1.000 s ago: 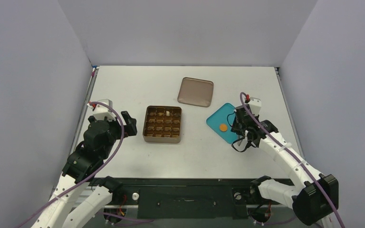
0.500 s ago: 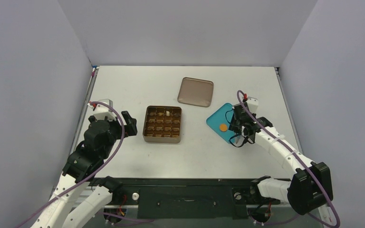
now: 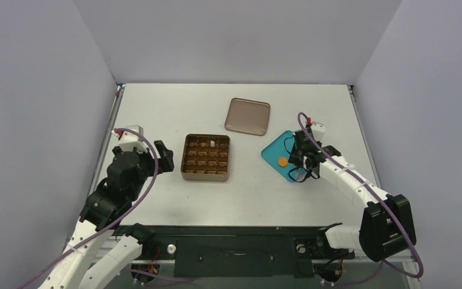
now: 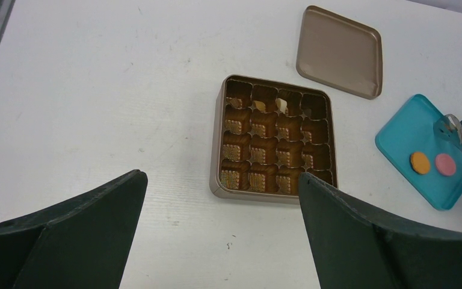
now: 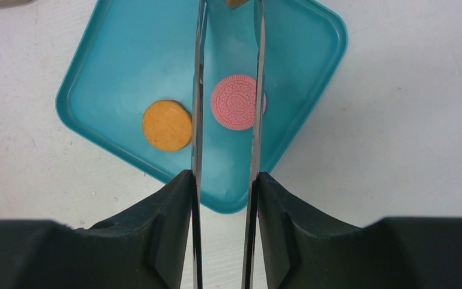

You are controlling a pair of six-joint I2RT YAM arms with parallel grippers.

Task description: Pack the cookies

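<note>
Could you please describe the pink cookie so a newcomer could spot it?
Find the teal square plate right of the gridded tin. Of the two round cookies on it, the pink cookie has an embossed pattern; the orange cookie is plain.

On the white table (image 3: 174,108), the square brown gridded metal tin (image 3: 206,158) sits near the middle. The flat brown square metal lid (image 3: 248,116) lies behind it and to its right, apart from it. The teal square plate (image 3: 274,149) lies right of the tin and in front of the lid, turned corner-on.

On the plate, the orange round cookie (image 3: 283,161) lies left of the pink round cookie (image 5: 237,102), near it but apart. A cream-white cookie (image 4: 281,103) sits in the tin's back row, third compartment from the left.

The left gripper (image 3: 163,158) stands just left of the tin. The right gripper (image 5: 228,9) hangs over the plate, with the pink cookie below the gap between its fingers.
</note>
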